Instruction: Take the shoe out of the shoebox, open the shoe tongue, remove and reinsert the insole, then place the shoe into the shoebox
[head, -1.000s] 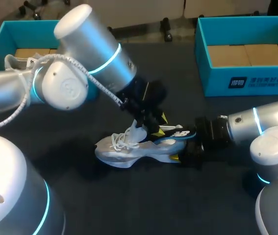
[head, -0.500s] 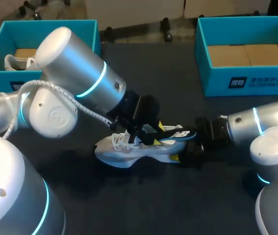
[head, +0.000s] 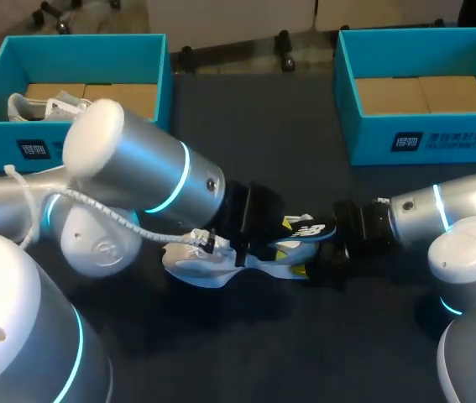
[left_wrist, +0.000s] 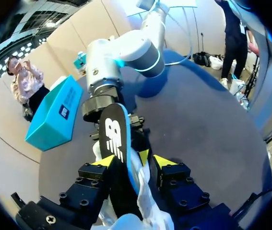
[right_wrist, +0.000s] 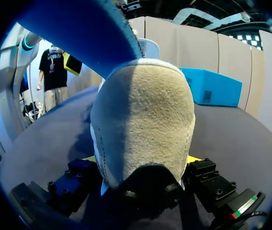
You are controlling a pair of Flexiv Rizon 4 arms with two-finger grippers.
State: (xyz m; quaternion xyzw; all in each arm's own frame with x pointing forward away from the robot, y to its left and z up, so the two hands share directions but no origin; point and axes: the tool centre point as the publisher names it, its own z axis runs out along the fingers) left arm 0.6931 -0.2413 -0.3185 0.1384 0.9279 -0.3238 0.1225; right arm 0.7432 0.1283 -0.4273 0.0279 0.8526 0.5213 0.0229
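- The shoe (head: 194, 267) lies on the table (head: 246, 353), with the insole (left_wrist: 112, 136) sticking up out of it.
- The right gripper (right_wrist: 140, 160) clamps the shoe's heel.
- The left gripper (left_wrist: 133, 162) seems spread, its 2 fingers (left_wrist: 102, 163) straddling the insole.

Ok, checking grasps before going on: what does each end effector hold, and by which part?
Right end effector: the shoe, by its heel. Left end effector: the insole lies in it; clamped or not, unclear.
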